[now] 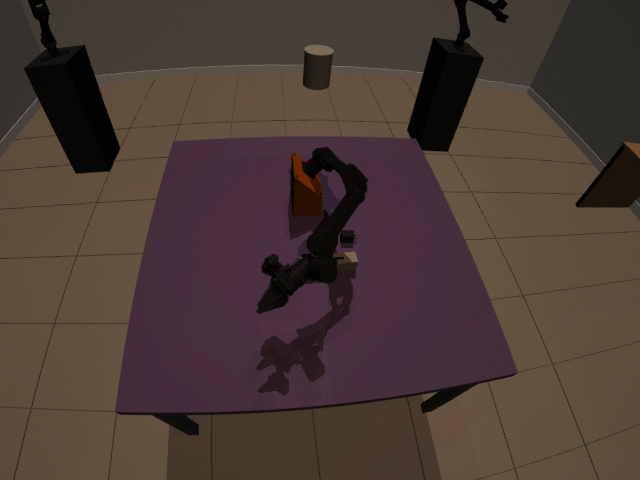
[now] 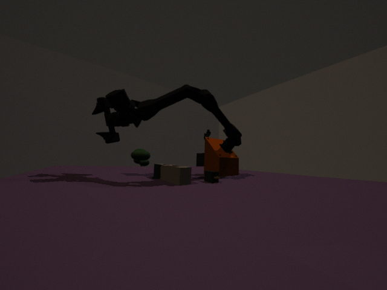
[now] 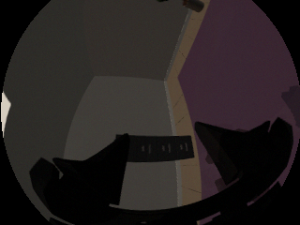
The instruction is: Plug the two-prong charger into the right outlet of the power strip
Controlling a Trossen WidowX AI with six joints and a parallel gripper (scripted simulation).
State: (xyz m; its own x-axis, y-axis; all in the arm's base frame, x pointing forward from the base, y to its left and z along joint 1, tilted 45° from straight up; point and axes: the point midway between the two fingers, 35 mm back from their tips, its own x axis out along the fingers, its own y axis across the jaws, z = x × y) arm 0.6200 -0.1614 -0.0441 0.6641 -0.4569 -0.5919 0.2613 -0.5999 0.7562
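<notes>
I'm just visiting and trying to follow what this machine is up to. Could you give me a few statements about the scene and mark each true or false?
1. The gripper is open and holds nothing. True.
2. The charger is already in the gripper. False: it sits on the purple table beside the arm, apart from the fingers.
3. The pale power strip lies on the table. True.
4. The gripper rests on the table top. False: in the exterior view it hangs well above the table, with its shadow below.
5. The arm is mounted on an orange base. True.
</notes>
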